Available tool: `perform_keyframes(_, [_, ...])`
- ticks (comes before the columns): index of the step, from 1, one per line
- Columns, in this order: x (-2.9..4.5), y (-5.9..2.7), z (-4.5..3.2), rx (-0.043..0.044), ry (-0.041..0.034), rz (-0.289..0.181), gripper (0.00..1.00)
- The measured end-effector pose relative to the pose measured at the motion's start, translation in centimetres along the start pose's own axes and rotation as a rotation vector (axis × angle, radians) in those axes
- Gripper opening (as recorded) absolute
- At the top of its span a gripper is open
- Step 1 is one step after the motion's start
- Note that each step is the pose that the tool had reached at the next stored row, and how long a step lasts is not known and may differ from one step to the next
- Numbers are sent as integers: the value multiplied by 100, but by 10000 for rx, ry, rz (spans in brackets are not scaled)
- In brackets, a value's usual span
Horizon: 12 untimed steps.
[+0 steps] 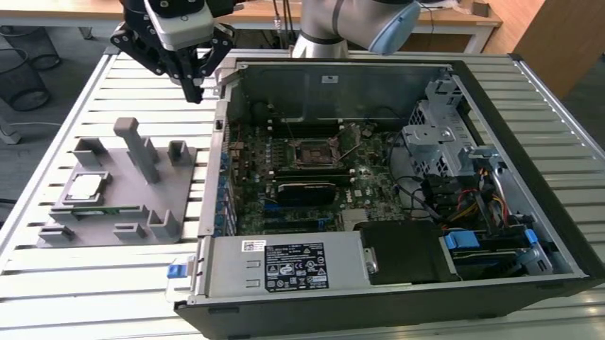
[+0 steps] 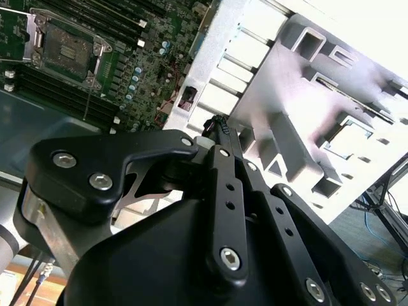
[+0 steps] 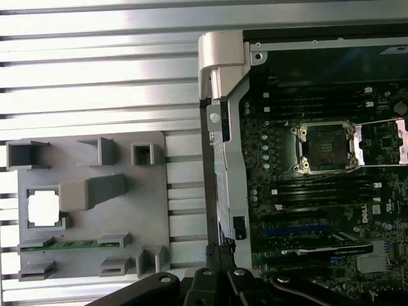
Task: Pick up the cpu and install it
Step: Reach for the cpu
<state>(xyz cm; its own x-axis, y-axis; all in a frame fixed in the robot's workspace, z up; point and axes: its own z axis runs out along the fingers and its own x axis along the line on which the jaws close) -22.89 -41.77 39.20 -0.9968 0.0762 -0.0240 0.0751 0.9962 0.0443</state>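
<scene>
One end effector (image 1: 195, 86), clenched empty, hangs over the tabletop (image 1: 95, 106); in the exterior view the cpu (image 1: 85, 186) lies at seven o'clock, well apart.

- Table (image 1: 95, 106): top of pale metal slats with grooves between them, seen again in the first wrist view (image 3: 95, 76).
- Grey holder plate (image 1: 184, 188) lies flat on the slats toward the exterior view's left (upright posts and pockets moulded on it).
- Open computer case (image 1: 331, 78) lies on its side on the slats, at the exterior view's right of the plate.
- A narrow strip of bare slats separates plate (image 3: 146, 204) and case (image 3: 223, 57); they do not touch.
</scene>
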Motion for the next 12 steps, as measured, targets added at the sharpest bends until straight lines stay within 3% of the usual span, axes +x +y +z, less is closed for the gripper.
perform_keyframes(12, [32,-104,-5,0,0,1,11])
